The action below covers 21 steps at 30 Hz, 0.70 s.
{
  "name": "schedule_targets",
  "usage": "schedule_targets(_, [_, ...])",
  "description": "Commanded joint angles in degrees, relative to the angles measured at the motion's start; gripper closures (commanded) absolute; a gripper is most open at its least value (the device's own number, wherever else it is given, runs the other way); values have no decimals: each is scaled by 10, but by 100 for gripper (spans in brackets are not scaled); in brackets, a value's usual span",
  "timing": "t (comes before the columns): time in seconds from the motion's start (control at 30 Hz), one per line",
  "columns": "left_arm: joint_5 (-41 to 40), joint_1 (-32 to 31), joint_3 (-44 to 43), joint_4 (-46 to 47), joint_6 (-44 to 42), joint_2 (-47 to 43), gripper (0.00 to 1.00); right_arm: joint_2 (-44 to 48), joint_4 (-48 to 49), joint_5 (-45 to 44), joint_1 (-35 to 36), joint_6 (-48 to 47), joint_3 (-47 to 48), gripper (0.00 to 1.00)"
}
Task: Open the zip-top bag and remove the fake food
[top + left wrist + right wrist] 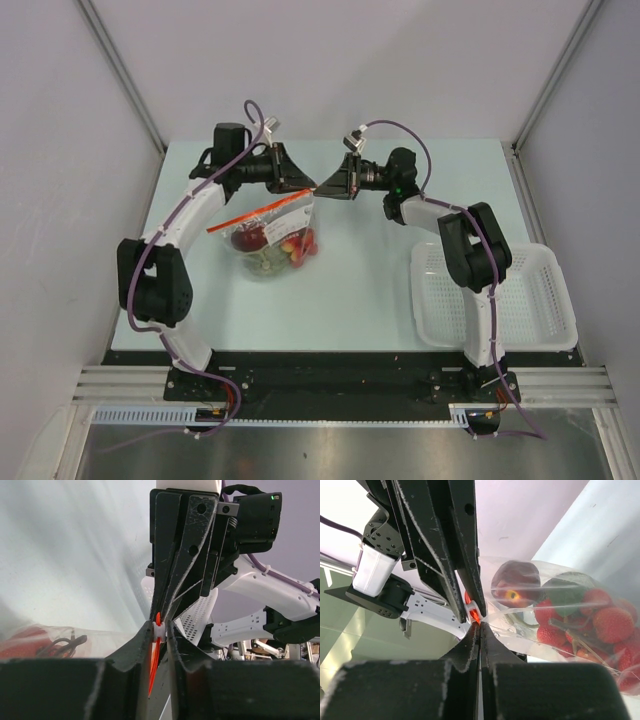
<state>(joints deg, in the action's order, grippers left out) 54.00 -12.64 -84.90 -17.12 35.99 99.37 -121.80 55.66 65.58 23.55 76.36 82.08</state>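
The zip-top bag (pixel 268 238) stands on the table, its red-orange zip strip (pixel 258 212) slanting up to the right. Inside are a dark red apple (pixel 246 238), red-and-yellow bits (pixel 298 245) and a pale-green piece (pixel 265 262). Both grippers meet at the strip's right end. My left gripper (pixel 308 186) is shut on the white zip slider (pixel 158 628). My right gripper (pixel 322 188) is shut on the bag's corner just beside the slider (pixel 472 612). In the right wrist view the apple (pixel 514 580) and red bits (pixel 607 625) show through the plastic.
A white mesh basket (pixel 545 300) sits at the right front of the table, partly under the right arm. Grey walls close in the table on the left, back and right.
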Motion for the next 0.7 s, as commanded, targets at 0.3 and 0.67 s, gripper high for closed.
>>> schedule_targets(0.3, [-75,-11,-24,-67,-101,-34,100,48,10,-55,-5,17,-27,100])
schedule_targets(0.67, [-164,-10,3,-191,-226,-98,100,90,-134,-125,-47,-84,-50,100])
